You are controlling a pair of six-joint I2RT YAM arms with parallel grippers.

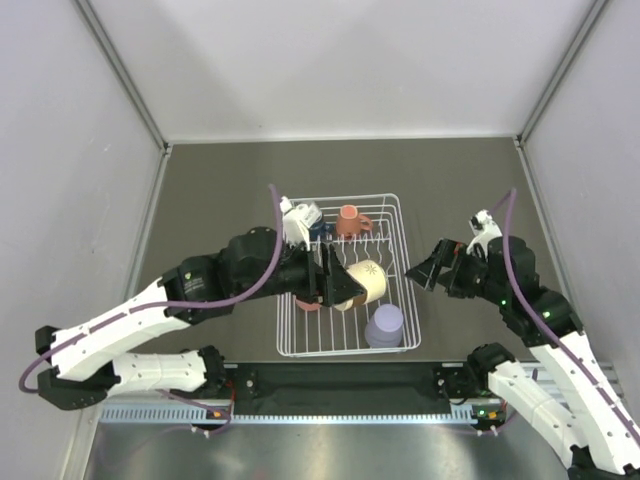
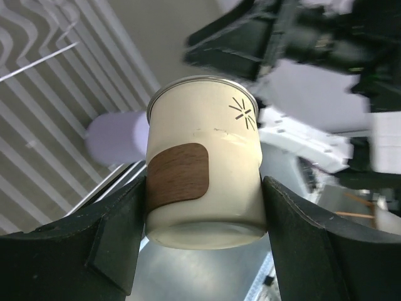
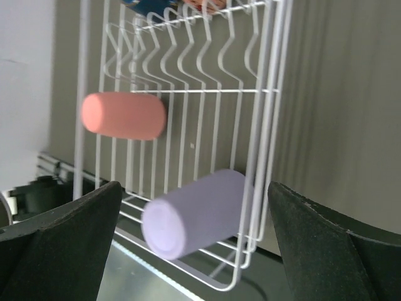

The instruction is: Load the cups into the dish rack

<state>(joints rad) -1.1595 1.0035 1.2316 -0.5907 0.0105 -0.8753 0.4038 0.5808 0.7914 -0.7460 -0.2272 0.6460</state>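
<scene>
Cream-coloured cup (image 2: 203,163) gripped over the white wire dish rack (image 1: 345,196).
My left gripper (image 1: 338,285) clamps the cup by its sides above the rack's middle. My right gripper (image 1: 425,272) hangs spread wide just off the rack's right wall. Inside lie a lavender tumbler (image 1: 385,325) at the near right corner and a pink tumbler (image 3: 123,116). A terracotta mug (image 1: 350,220) and dark blue mug (image 1: 318,232) sit at the far end.

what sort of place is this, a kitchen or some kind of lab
Probably a robot test cell, not a kitchen: bare white panels wall in a grey table, two robot arms are bolted at its near edge, and a dish rack holds cups.
</scene>
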